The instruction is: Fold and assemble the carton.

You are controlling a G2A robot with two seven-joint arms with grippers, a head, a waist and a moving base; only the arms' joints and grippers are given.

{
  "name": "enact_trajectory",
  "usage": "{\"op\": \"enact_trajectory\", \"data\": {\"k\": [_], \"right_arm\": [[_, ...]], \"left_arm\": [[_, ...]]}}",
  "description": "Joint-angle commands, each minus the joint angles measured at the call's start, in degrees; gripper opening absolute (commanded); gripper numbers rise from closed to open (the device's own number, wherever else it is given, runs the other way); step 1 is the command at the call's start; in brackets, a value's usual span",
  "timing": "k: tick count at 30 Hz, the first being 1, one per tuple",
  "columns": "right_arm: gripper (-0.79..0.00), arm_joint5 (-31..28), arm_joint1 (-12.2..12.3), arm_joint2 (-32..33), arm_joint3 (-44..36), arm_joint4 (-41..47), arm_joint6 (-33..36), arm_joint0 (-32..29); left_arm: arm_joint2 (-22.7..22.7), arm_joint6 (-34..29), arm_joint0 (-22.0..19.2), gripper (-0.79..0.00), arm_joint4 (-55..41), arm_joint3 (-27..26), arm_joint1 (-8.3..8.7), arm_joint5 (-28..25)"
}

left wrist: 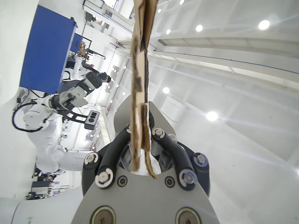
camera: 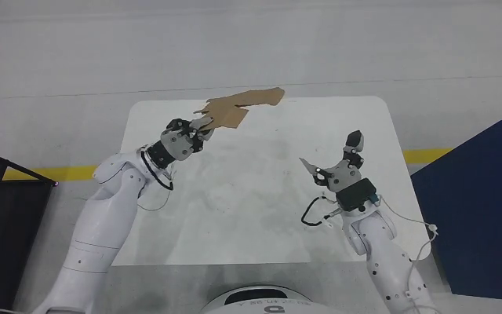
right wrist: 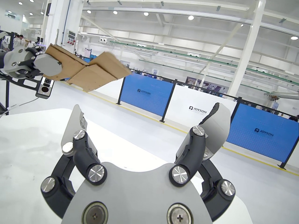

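The left gripper (camera: pixel 205 124) pinched one end of the flattened brown cardboard carton (camera: pixel 241 106), its fingers (left wrist: pixel 163 122) pressed against both faces of the sheet. The carton was held in the air over the far edge of the white, round-cornered table (camera: pixel 259 212), stretching away from the gripper along that edge. Its panels seemed bent at a crease, though the angle was hard to judge. The right gripper (camera: pixel 334 155) hovered over the table's right part, well apart from the carton, fingers spread wide and holding nothing.

Carton (camera: pixel 243 106) in left hand (camera: pixel 207 123), above far edge of table (camera: pixel 251 204).
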Motion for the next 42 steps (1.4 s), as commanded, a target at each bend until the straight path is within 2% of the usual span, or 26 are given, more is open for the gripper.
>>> {"op": "enact_trajectory", "data": {"k": [1, 6, 11, 14, 18, 25, 29, 33, 39, 40, 42], "right_arm": [[0.000, -0.04, 0.00, 0.02, 0.02, 0.03, -0.04, -0.01], [0.000, -1.16, 0.06, -0.37, 0.20, -0.86, 1.70, 0.32], [0.000, -2.55, 0.44, -3.72, -0.56, -16.69, 10.00, 4.26], [0.000, -0.56, 0.45, -6.31, -1.67, -27.19, 15.59, 6.07], [-0.018, 2.19, 0.33, -8.29, -2.78, -32.66, 18.37, 6.54], [-0.172, 1.96, 0.36, -9.65, -2.28, -39.22, 23.60, 7.72], [-0.413, -0.12, 0.41, -9.95, -0.48, -40.45, 24.76, 9.29], [-0.437, -4.54, 0.59, -10.41, 1.23, -42.06, 25.65, 10.89], [-0.597, -6.93, 0.83, -10.98, 1.16, -44.49, 26.63, 11.52], [-0.634, -7.12, 0.85, -11.10, 1.13, -45.06, 27.15, 11.55], [-0.785, -7.52, 0.87, -11.55, 0.93, -46.47, 28.60, 11.61]], "left_arm": [[0.01, 0.08, 0.03, -0.785, -2.48, 0.00, -0.01, -0.01], [0.01, 0.08, 0.03, -0.785, -2.48, 0.00, -0.01, -0.01], [1.01, 5.02, -0.67, -0.785, 15.15, -3.62, 0.62, -5.27], [2.19, 6.39, -1.60, -0.785, 21.28, -5.72, 0.90, -2.38], [3.01, 8.43, -2.07, -0.785, 28.98, -8.22, 1.48, 3.87], [3.51, 5.61, -1.08, -0.785, 34.01, -11.63, 2.35, 10.56], [3.80, 3.44, -0.95, -0.785, 35.28, -11.96, 2.72, 12.43], [3.98, 1.97, -0.74, -0.785, 36.34, -12.26, 3.00, 12.02], [3.98, 0.83, -0.32, -0.785, 37.79, -12.46, 3.42, 12.35], [4.07, 0.60, -0.25, -0.785, 38.08, -12.47, 3.49, 12.35], [4.09, 0.55, -0.18, -0.785, 38.62, -12.32, 3.60, 12.20]]}}
